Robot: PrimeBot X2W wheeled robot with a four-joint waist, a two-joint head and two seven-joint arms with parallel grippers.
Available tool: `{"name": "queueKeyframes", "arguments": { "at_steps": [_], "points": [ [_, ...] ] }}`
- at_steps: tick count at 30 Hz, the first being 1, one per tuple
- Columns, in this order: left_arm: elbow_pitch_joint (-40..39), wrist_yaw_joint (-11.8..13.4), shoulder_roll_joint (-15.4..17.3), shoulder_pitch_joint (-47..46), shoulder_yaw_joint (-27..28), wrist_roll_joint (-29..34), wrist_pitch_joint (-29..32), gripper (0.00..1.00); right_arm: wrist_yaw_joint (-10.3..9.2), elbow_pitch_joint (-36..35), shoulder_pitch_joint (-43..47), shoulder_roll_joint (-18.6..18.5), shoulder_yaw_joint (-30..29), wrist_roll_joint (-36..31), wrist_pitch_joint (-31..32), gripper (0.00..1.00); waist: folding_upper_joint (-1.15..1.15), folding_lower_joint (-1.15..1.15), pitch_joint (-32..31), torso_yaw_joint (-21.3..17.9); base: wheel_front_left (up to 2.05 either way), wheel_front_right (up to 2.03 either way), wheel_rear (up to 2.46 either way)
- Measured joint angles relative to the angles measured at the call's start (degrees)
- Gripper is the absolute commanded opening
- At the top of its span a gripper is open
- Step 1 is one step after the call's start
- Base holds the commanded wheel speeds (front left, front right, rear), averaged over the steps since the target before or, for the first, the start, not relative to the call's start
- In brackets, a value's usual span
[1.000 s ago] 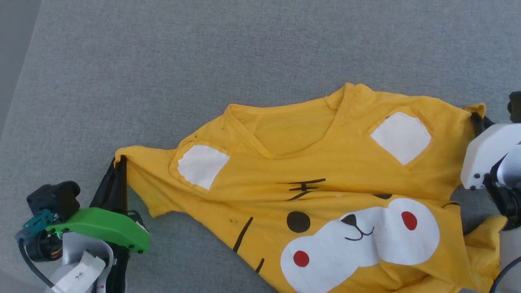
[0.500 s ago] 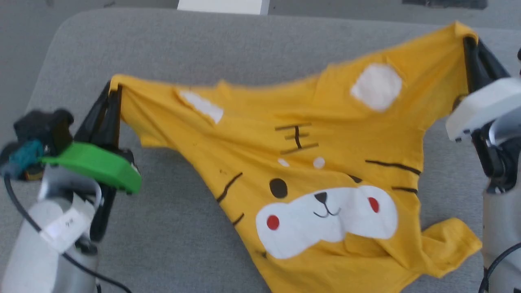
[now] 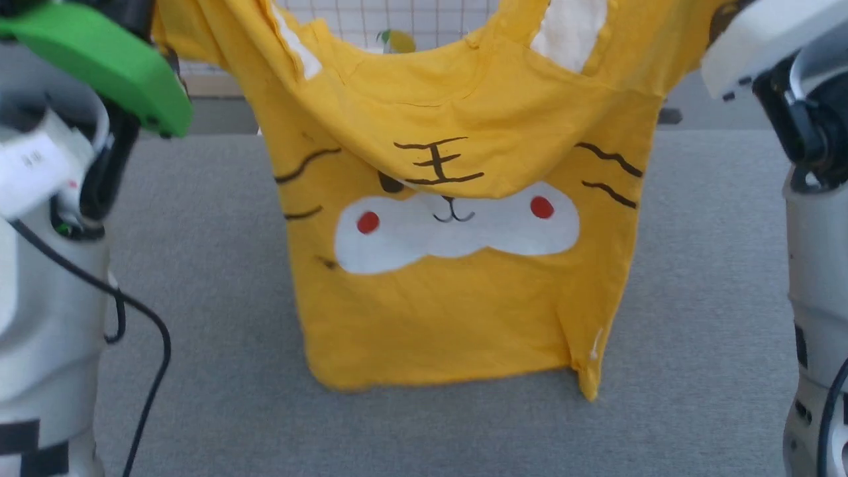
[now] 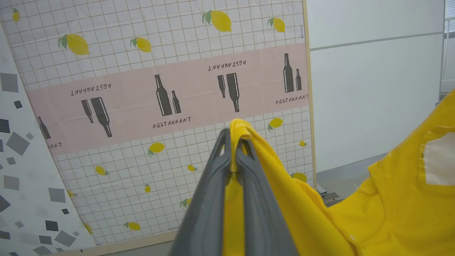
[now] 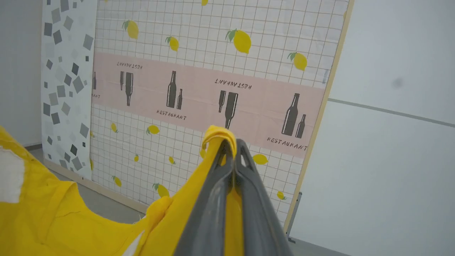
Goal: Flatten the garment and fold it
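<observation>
Pinching a small tuft of the garment [image 4: 391, 199] at its tip, your left tool [image 4: 233, 142] is pressed together on the yellow cloth. The cloth runs down between the two grey fingers [image 4: 209, 206] and away toward the other arm. Your right tool [image 5: 231, 145] does the same: it is closed on a yellow tuft that stands out above its tip. I judge that both tools hold the shoulder or sleeve ends, because the white ear patches [image 3: 570, 26] lie just inward of each tool.

Between the tools the garment hangs like a curtain with the print facing you, so its own weight pulls the body straight. The collar part sags forward over the eyes of the printed face. I think this is because the tools are not spread enough to make the top edge tight.

Below the tools, the hem [image 3: 437, 377] is near the grey tabletop [image 3: 715, 278]; whether it touches, I cannot tell. The corner on the right tool's side hangs a little lower and is creased.

Beyond the tools stands a wall panel [image 4: 142, 89] with lemons and bottles, well apart from the cloth.
</observation>
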Motion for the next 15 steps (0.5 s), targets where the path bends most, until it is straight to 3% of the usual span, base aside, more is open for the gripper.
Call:
{"name": "queueKeyframes", "arguments": {
  "at_steps": [8, 15],
  "points": [
    [2.2, -0.5, -0.7, -7.5, -1.5, -3.5, 7.2, 0.00, 0.01, 1.5, -6.1, -0.5, 3.0, 5.3, 6.6, 0.00, 0.00, 0.00, -3.6, -2.3, 0.00, 0.00, 0.00],
    [5.3, 1.0, -1.4, -12.1, -0.7, -6.3, 13.1, 0.00, 0.00, 5.5, -11.6, 2.3, 2.2, 7.1, 13.2, 0.00, 0.00, 0.00, -2.1, -3.4, 0.00, 0.00, 0.00]
  ]
}}
